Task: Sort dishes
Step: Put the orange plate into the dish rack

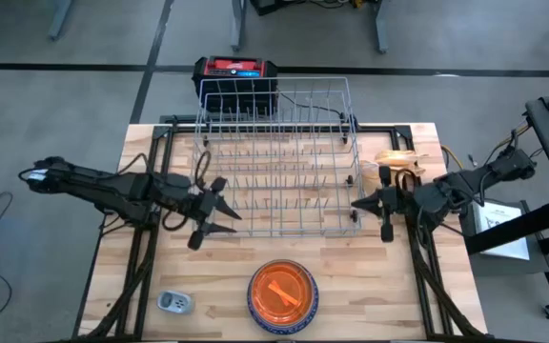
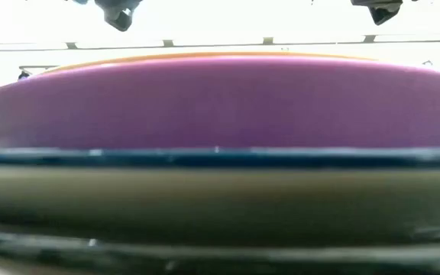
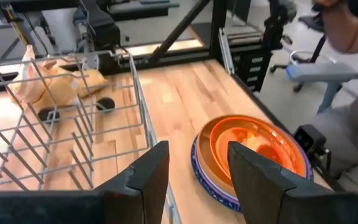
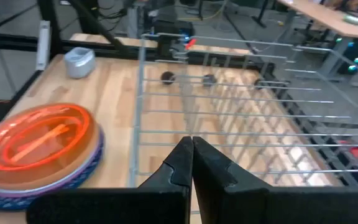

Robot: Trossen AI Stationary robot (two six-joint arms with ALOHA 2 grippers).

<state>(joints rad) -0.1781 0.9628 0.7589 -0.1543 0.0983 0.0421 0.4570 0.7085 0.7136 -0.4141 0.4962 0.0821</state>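
Note:
The dishes stand as one stack (image 1: 283, 295) near the table's front edge at the middle. A translucent orange dish (image 3: 253, 149) sits on top of a blue speckled plate (image 4: 73, 177). The low view shows the stack from the side, with a purple plate (image 2: 220, 107) over a dark blue rim. My left gripper (image 1: 236, 223) hovers open at the wire rack's near left corner, pointing toward the table's right, and the stack lies beyond its fingers (image 3: 197, 171). My right gripper (image 1: 355, 203) is shut and hovers at the rack's near right corner (image 4: 192, 155), pointing left.
The wire rack (image 1: 274, 157) fills the table's middle and far part. A small grey-white device (image 1: 173, 303) lies at the front left. Light wooden pieces (image 1: 403, 160) lie to the right of the rack, and a red-black box (image 1: 235, 71) stands behind it. A person (image 3: 353, 25) sits at the table's front side.

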